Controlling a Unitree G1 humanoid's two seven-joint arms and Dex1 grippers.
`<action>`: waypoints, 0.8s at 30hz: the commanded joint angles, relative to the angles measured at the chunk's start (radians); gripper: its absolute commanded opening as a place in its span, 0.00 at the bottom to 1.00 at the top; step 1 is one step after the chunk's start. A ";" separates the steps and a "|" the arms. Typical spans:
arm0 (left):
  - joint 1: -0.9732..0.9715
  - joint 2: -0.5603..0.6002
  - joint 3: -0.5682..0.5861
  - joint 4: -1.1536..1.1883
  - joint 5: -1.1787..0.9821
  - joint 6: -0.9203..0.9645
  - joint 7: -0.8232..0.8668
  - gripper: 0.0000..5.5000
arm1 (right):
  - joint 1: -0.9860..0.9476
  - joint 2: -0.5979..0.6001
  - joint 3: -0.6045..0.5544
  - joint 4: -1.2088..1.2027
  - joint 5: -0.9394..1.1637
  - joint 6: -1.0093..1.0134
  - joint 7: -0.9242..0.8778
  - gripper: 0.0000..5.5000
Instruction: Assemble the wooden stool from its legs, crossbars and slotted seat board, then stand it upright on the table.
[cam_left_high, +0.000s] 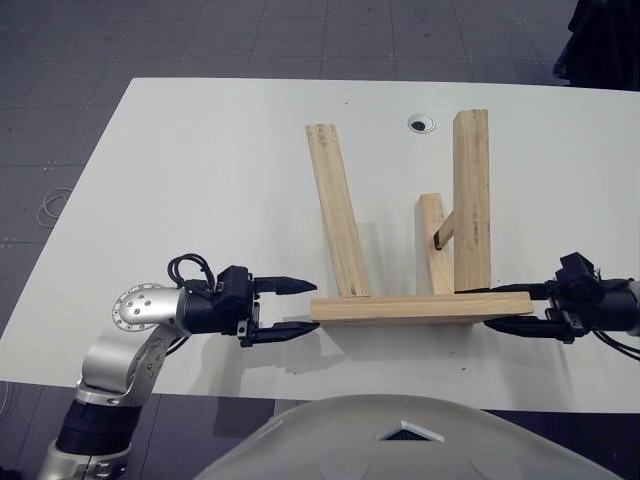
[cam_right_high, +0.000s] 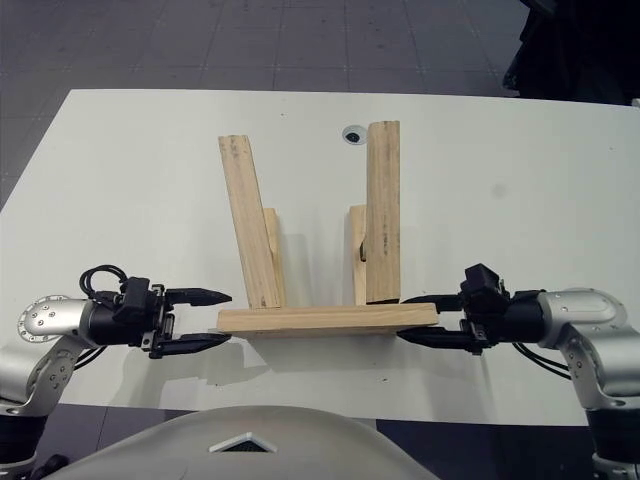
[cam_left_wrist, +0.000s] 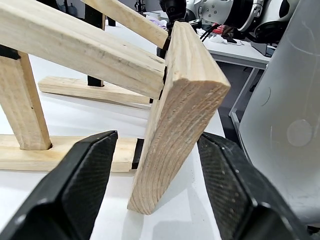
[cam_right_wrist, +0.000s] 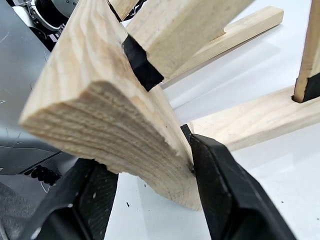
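The pale wooden stool (cam_left_high: 350, 280) lies on its side on the flat white table (cam_left_high: 200, 180), near the table's front edge and between my two arms. Its slotted seat board of light wood (cam_left_high: 420, 308) stands on one long edge, running from my left to my right. Two long flat wooden legs (cam_left_high: 338, 210) reach from the board toward the far side of the table, the left one leaning outward, the right one nearly straight. A short light-wood crossbar (cam_left_high: 433, 245) shows just beside the inner face of the right leg. In my left wrist view another leg lies flat on the table under the raised one, with an upright bar joining the two.

My left gripper (cam_left_high: 308, 306) is level with the left end of the seat board. Its black fingers (cam_left_wrist: 85, 185) are spread wide on either side of that end, and I can see a clear gap between each finger and the wood.

My right gripper (cam_right_high: 405, 318) is at the board's right end. Its black fingers (cam_right_wrist: 220, 190) straddle the end and are closing on the board's two broad faces, not yet pinching it.

A small round cable hole (cam_left_high: 421, 124) sits in the table beyond the legs, between their far tips
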 joint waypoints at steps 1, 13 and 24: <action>-0.024 -0.003 -0.015 0.042 0.043 -0.034 0.012 0.53 | -0.002 0.015 0.005 -0.037 0.029 0.031 -0.026 0.39; -0.068 0.000 -0.002 0.115 0.049 -0.060 0.003 0.53 | -0.017 0.064 0.059 -0.062 0.021 0.039 -0.067 0.38; -0.124 0.025 0.013 0.219 0.038 -0.065 -0.058 0.30 | -0.094 0.092 0.135 0.004 -0.006 0.019 -0.076 0.37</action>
